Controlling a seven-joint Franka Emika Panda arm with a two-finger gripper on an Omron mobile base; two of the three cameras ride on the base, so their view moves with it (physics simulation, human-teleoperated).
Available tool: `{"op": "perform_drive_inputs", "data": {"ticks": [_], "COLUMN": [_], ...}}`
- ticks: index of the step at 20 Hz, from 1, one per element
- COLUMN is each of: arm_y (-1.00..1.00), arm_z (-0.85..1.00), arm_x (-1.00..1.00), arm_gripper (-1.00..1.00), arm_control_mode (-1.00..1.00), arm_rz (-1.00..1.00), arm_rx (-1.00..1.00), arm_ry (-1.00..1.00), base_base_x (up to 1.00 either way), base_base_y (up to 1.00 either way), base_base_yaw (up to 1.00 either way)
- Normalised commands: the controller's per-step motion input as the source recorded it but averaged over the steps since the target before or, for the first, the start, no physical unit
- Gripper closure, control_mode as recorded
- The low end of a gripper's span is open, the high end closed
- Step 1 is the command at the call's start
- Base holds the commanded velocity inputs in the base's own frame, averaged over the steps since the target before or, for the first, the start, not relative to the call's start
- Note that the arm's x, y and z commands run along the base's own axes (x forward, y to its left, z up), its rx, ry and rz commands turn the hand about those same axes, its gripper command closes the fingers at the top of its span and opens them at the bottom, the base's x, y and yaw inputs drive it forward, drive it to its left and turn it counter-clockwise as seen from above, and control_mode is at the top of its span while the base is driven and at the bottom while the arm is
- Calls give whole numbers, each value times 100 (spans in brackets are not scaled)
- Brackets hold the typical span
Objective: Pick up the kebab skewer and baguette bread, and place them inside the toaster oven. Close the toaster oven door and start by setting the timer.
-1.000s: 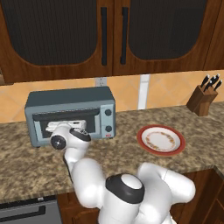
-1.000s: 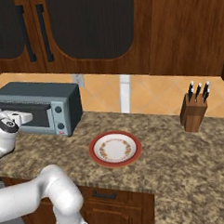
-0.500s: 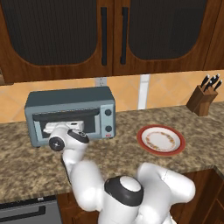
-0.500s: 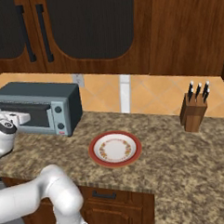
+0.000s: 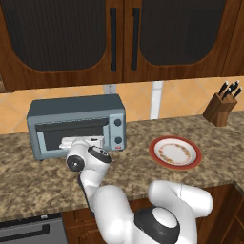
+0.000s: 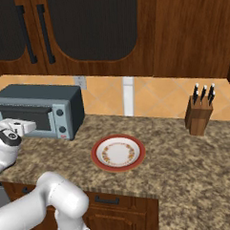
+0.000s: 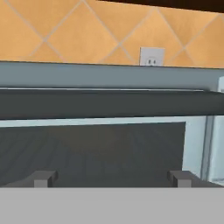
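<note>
- While the granite surface (image 5: 28, 181) looks the same as a second ago, the arm above it has slid a little along the front of the toaster oven (image 5: 76, 107), towards the oven's control-panel side.
- Against the back wall, the toaster oven has not moved.
- Across the oven's front, the toaster oven door (image 7: 87, 148) stands upright and shut, as it did a second ago. Its dark bar handle (image 7: 109, 103) runs along the top edge, above the glass.
- To the right of the oven, well apart from it, a red-rimmed plate (image 5: 153, 153) lies on the surface.
- Close in front of the oven door, the end effector (image 7: 112, 178) faces the glass squarely. Its fingertips (image 7: 43, 178) are spread wide with nothing between them, so it holds nothing and touches nothing.
- On the oven's right panel sit two dark knobs (image 5: 117, 123), one above the other, just beside the hand's present place.
- Behind the oven's dark window, I cannot tell whether the kebab skewer and the baguette bread are lying on the rack.
- With the door shut and the hand free, I judge the loading and closing done, and only the timer left to set.
- That step probably calls for a further move towards the panel, then closing the fingers on a knob and turning it.
</note>
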Motion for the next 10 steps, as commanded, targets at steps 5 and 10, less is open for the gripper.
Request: {"op": "perform_drive_inputs", "data": {"ticks": [5,10], "arm_y": [-67,-52], "arm_z": [0,0], "arm_x": [-13,-7], "arm_gripper": [-100,-100], "arm_control_mode": [-100,-100], "arm_rz": [0,0], "arm_rx": [0,0], "arm_ry": [0,0], "base_base_x": [0,0], "base_base_y": [0,0], "base_base_yaw": [0,0]}}
